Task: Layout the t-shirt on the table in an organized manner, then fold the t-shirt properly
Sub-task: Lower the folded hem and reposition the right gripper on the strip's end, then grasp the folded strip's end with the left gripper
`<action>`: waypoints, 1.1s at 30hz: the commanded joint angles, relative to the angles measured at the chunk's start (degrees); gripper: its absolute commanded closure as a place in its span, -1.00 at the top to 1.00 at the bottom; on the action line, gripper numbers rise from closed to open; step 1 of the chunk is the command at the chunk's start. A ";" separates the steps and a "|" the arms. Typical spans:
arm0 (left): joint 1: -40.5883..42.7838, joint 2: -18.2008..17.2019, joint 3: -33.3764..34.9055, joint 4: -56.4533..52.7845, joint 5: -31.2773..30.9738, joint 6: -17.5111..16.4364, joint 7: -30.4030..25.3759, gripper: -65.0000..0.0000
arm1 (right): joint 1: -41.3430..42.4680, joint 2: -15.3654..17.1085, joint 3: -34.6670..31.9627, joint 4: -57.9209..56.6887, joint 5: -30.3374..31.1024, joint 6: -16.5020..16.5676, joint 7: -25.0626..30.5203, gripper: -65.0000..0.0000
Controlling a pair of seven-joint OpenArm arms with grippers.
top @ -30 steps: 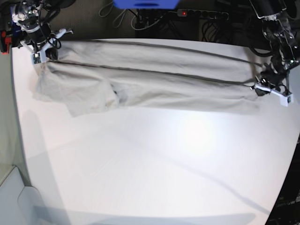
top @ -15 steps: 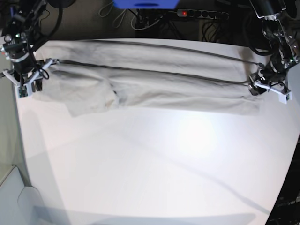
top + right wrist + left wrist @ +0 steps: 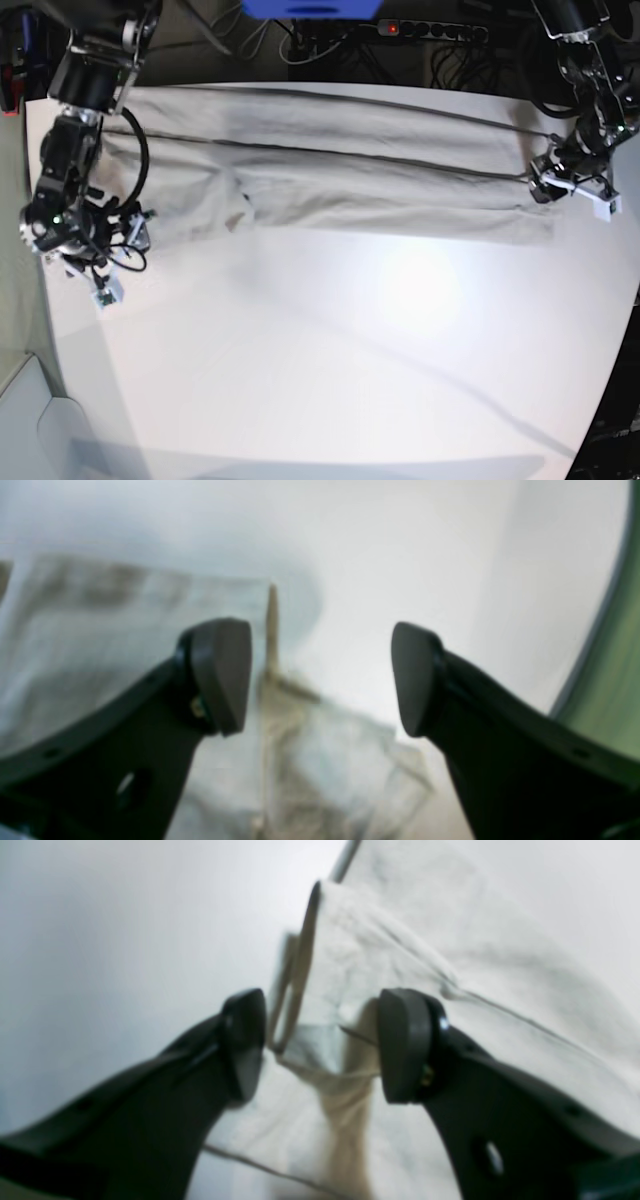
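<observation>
Grey-beige t-shirt (image 3: 340, 175) stretched lengthwise along table (image 3: 330, 360) far edge.

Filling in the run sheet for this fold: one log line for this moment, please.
stage: laying out | t-shirt: long band across far table | left gripper: open, cloth edge between jaws | right gripper: open over sleeve end
</observation>
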 commanded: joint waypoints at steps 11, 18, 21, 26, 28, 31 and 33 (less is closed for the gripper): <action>-0.53 -0.95 -0.29 0.81 -0.73 -0.06 -0.78 0.07 | 5.40 -1.25 0.62 -9.20 0.54 -0.23 0.49 0.35; -0.62 -0.95 -0.29 0.81 -0.82 -0.06 -0.78 0.07 | 5.49 -2.13 0.71 -9.20 0.63 -0.23 0.58 0.24; -0.62 -0.95 -0.29 0.98 -0.82 -0.06 -0.78 0.07 | 5.40 -2.22 0.71 -9.38 0.72 -0.23 2.34 0.00; -0.53 -0.95 -0.29 0.90 -0.82 -0.06 -0.78 0.07 | 5.58 -2.22 0.62 -14.22 0.72 -0.23 2.95 -0.52; -0.53 -0.95 -0.29 0.90 -0.82 -0.06 -0.78 0.07 | 5.58 -2.22 0.53 -14.74 0.63 -0.23 2.95 -0.75; -0.36 -0.95 -0.29 0.90 -0.82 -0.06 -0.78 0.07 | 5.49 -2.13 0.36 -14.74 0.63 -0.23 2.69 -0.88; -0.36 -0.95 -0.29 0.90 -0.82 -0.06 -0.78 0.07 | 5.40 -2.05 0.53 -14.48 0.63 -0.23 2.51 -0.90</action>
